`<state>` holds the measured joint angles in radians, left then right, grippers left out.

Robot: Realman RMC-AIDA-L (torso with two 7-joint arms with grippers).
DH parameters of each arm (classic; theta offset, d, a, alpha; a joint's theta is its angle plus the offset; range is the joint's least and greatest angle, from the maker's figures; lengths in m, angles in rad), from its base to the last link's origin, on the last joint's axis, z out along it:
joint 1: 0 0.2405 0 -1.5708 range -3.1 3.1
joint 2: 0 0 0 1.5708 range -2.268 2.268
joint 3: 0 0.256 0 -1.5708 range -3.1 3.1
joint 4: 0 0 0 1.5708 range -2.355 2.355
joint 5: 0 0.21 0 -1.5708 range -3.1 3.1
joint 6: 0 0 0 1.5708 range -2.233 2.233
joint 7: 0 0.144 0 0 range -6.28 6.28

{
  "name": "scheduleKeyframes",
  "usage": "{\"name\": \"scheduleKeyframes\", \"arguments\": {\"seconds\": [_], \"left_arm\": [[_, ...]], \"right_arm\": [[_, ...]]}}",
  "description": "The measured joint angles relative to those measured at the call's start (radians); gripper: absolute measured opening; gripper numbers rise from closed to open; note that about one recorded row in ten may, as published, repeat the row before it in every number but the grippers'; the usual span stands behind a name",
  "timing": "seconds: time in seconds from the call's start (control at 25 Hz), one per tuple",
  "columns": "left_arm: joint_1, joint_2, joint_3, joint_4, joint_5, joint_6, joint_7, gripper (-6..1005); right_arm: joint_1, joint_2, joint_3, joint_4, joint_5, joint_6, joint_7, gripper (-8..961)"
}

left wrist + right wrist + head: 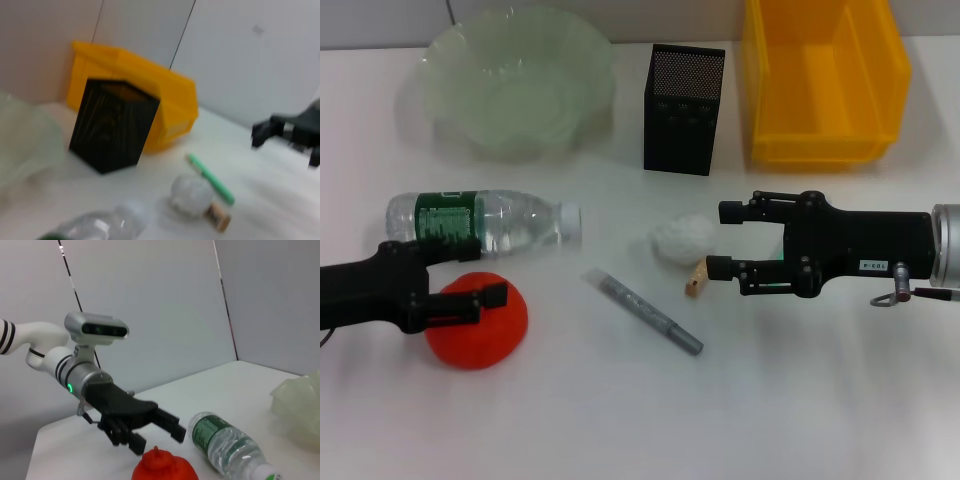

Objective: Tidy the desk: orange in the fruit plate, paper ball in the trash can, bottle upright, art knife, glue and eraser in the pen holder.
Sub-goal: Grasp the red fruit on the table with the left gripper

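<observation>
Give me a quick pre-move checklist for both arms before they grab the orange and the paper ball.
1. Left gripper open over the orange: ok.
2. Orange not yet gripped: ok; fingers sit above it in the right wrist view.
3. Right gripper open beside the paper ball: ok.
4. Eraser clear of the right gripper: not ok, it lies at the lower finger.
5. Fruit plate empty: ok.
6. Trash can open and unobstructed: ok.

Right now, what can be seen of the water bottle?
The bottle is clear plastic with a green label and a white cap. It lies on its side on the white desk, cap pointing toward the paper ball, in front of the fruit plate. The left gripper and the orange sit just in front of it.
</observation>
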<state>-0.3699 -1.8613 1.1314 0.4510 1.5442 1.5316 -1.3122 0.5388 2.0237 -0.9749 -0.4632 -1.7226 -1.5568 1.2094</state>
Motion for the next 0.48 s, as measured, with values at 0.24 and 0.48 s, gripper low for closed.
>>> {"name": "scheduleKeyframes", "arguments": {"seconds": [0.24, 0.48], "left_arm": [[0.004, -0.009, -0.101, 0.0, 0.151, -0.034, 0.008, 859], [0.005, -0.01, -0.105, 0.0, 0.17, -0.045, 0.008, 858]], "right_arm": [[0.003, 0.0, -0.002, 0.0, 0.0, 0.0, 0.001, 767], [0.003, 0.0, -0.002, 0.0, 0.0, 0.0, 0.001, 767]]}}
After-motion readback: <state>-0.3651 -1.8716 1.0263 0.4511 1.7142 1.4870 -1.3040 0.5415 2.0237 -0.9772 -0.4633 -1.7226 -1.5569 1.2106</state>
